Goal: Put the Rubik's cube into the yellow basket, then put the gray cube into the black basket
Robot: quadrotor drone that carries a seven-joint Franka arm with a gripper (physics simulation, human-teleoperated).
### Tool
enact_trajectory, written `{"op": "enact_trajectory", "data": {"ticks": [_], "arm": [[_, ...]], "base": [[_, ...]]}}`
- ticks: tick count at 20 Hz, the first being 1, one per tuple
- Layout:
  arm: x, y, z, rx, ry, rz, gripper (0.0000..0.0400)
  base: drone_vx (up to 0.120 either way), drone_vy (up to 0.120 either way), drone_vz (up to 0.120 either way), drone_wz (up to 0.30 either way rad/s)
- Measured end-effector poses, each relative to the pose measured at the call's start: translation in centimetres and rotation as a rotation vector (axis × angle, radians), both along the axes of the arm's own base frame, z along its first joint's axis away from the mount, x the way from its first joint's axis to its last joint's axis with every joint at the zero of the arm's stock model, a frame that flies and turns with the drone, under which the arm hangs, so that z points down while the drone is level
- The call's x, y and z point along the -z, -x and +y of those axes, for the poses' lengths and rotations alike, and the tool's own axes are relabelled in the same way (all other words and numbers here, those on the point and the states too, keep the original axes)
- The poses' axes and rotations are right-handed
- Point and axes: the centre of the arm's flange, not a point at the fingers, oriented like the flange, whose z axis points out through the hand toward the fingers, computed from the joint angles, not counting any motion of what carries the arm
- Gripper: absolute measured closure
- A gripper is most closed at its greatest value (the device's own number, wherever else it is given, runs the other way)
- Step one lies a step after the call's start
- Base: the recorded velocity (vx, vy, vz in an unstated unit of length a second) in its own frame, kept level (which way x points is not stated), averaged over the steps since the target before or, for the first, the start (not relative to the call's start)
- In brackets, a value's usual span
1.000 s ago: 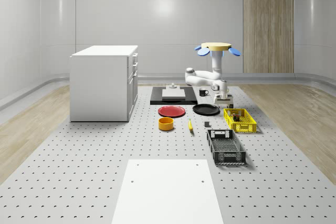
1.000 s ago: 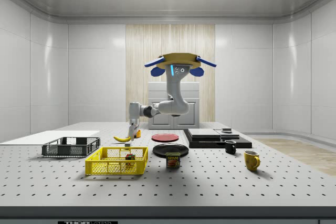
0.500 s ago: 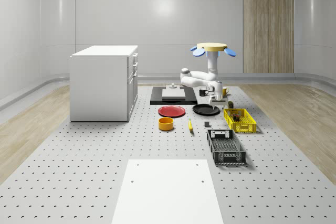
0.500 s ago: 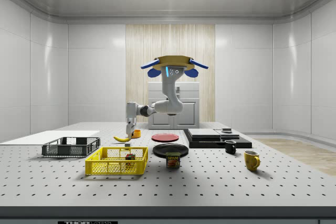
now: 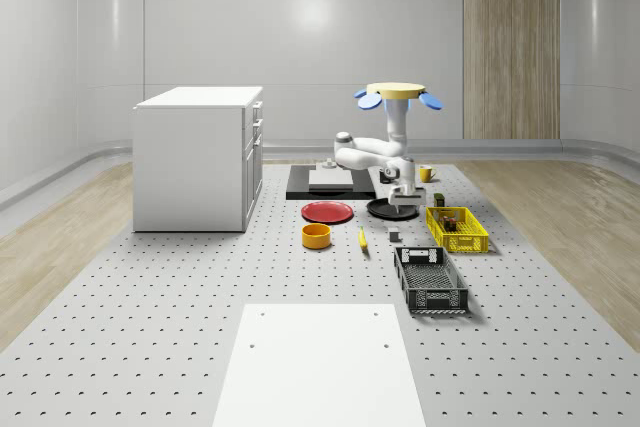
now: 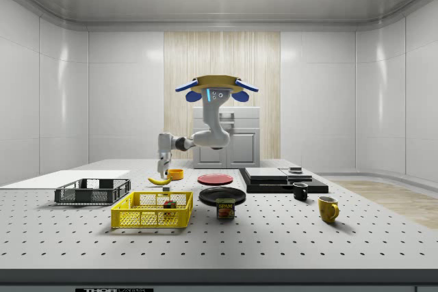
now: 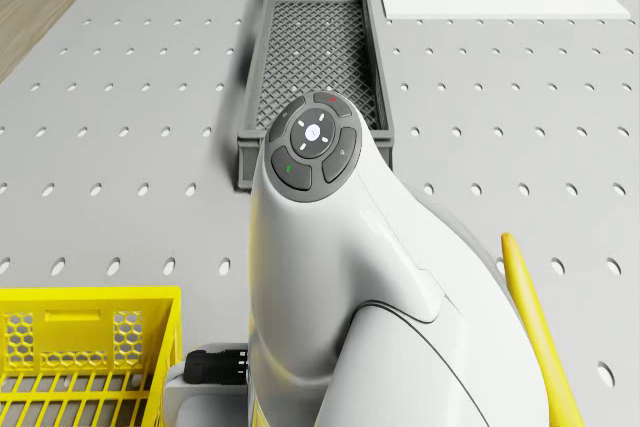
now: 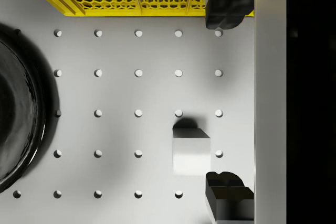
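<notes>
The gray cube [image 8: 191,153] lies on the perforated table, a little to one side of the line between my fingers; it is also the small block [image 5: 394,237] in the whole-scene view. My gripper [image 8: 227,100] hangs above it, open, with nothing between the fingertips [image 8: 226,9]. The drone [image 5: 393,95] hovers over the black plate area, and the gripper [image 5: 402,209] reaches down beside the yellow basket [image 5: 457,229]. The Rubik's cube [image 6: 168,204] sits inside the yellow basket [image 6: 152,210]. The black basket [image 5: 430,279] stands nearer the front, also seen as the dark crate [image 7: 315,57].
A black plate [image 8: 13,124] lies close beside the gripper. Near the gray cube lie a banana [image 5: 362,238] and an orange bowl [image 5: 316,236]. A red plate [image 5: 327,212], a dark tray [image 5: 330,184], mugs and a white cabinet [image 5: 197,157] stand farther off.
The drone and arm have shifted toward the whole-scene view's left, away from above the yellow basket. The gripper now hangs over the table near the gray cube.
</notes>
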Motion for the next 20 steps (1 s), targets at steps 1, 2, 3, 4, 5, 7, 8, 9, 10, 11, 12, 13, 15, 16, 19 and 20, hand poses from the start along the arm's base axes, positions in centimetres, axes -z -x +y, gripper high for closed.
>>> {"op": "enact_trajectory", "data": {"ticks": [1, 2, 3, 4, 5, 7, 8, 9, 10, 11, 12, 13, 15, 16, 19, 20], "arm": [[0.0, 0.0, 0.0, 0.0, 0.0, 0.0, 0.0], [0.0, 0.0, 0.0, 0.0, 0.0, 0.0, 0.0], [0.0, 0.0, 0.0, 0.0, 0.0, 0.0, 0.0], [0.0, 0.0, 0.0, 0.0, 0.0, 0.0, 0.0], [0.0, 0.0, 0.0, 0.0, 0.0, 0.0, 0.0], [0.0, 0.0, 0.0, 0.0, 0.0, 0.0, 0.0], [0.0, 0.0, 0.0, 0.0, 0.0, 0.0, 0.0], [0.0, 0.0, 0.0, 0.0, 0.0, 0.0, 0.0], [0.0, 0.0, 0.0, 0.0, 0.0, 0.0, 0.0], [0.0, 0.0, 0.0, 0.0, 0.0, 0.0, 0.0], [0.0, 0.0, 0.0, 0.0, 0.0, 0.0, 0.0], [0.0, 0.0, 0.0, 0.0, 0.0, 0.0, 0.0], [0.0, 0.0, 0.0, 0.0, 0.0, 0.0, 0.0], [0.0, 0.0, 0.0, 0.0, 0.0, 0.0, 0.0], [0.0, 0.0, 0.0, 0.0, 0.0, 0.0, 0.0], [0.0, 0.0, 0.0, 0.0, 0.0, 0.0, 0.0]], "base": [[0.12, -0.12, 0.0, 0.0], [0.12, -0.12, 0.0, 0.0], [0.12, -0.12, 0.0, 0.0], [0.12, -0.12, 0.0, 0.0], [0.08, -0.12, 0.0, 0.0], [0.0, -0.12, 0.0, 0.0], [0.0, -0.12, 0.0, 0.0], [0.0, -0.12, 0.0, 0.0], [0.0, -0.12, 0.0, 0.0], [0.0, -0.12, 0.0, 0.0], [0.0, -0.12, 0.0, 0.0], [0.0, -0.08, 0.0, 0.0], [0.0, 0.0, -0.12, 0.0], [0.0, 0.0, -0.12, 0.0], [-0.067, 0.0, -0.12, 0.0], [-0.12, 0.0, -0.12, 0.0]]}}
